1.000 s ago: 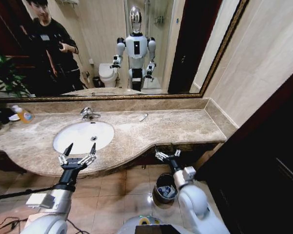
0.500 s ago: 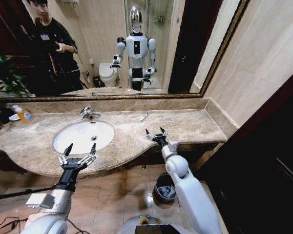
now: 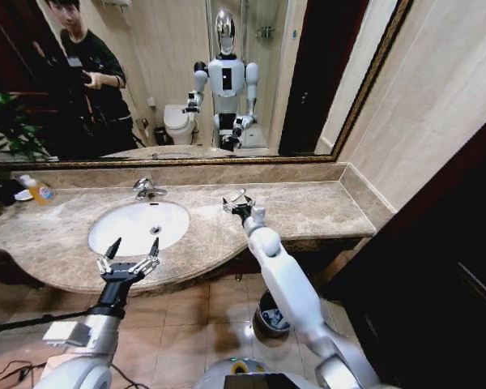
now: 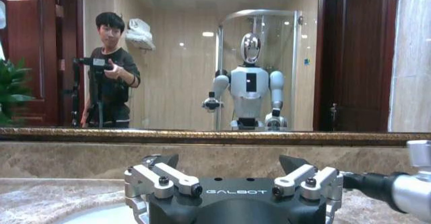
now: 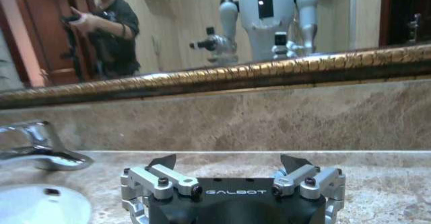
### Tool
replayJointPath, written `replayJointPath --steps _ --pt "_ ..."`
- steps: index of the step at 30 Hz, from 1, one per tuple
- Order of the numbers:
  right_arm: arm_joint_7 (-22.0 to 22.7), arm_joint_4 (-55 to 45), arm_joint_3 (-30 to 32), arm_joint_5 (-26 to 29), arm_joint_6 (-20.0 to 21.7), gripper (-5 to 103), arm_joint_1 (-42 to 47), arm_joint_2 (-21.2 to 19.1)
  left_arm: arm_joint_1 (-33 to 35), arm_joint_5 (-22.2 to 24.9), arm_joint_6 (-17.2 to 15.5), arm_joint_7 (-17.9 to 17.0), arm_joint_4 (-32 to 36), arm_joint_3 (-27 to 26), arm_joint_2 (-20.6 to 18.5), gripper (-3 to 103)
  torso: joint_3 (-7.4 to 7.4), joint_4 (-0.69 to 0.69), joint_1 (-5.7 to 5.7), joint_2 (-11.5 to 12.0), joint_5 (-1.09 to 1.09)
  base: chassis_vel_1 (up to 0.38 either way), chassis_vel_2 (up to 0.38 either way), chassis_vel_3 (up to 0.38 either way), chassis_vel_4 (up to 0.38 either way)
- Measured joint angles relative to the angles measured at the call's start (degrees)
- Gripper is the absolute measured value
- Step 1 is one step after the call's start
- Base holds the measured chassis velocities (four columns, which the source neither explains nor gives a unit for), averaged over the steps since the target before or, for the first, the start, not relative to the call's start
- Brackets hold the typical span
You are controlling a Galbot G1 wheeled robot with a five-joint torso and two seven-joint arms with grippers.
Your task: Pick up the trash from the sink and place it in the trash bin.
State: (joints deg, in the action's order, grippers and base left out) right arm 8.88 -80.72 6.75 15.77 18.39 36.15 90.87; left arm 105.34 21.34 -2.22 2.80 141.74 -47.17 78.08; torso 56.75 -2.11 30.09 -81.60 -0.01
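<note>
Beige marble counter under a wide mirror; both grippers' fingers spread, empty: left gripper by the sink, right gripper near a small white piece.

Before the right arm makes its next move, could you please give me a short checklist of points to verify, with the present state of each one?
1. Right gripper open and holding nothing: ok.
2. Right gripper over the beige marble counter, beside the small white piece of litter: ok.
3. Left gripper open at the front edge of the white oval sink, apart from the right arm: ok.
4. Small round black trash bin on the floor under the counter, partly behind the right arm: ok.
5. Litter left in the sink: cannot tell.
</note>
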Motion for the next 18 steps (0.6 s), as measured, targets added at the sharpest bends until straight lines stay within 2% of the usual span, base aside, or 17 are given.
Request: replayJointPath --steps 9,18 --pt "1.55 10.0 -0.83 -1.72 -0.97 100 -5.7 1.23 0.0 0.0 0.0 0.0 0.0 0.0 0.0 100 -0.01 0.0 -0.01 0.0 0.01 0.0 0.0 0.0 0.0" --pt "0.86 19.96 0.09 -4.94 -2.78 100 -10.21 1.25 0.0 0.0 0.0 0.0 0.0 0.0 0.0 100 -0.01 0.0 -0.01 0.0 0.01 0.0 0.0 0.0 0.0"
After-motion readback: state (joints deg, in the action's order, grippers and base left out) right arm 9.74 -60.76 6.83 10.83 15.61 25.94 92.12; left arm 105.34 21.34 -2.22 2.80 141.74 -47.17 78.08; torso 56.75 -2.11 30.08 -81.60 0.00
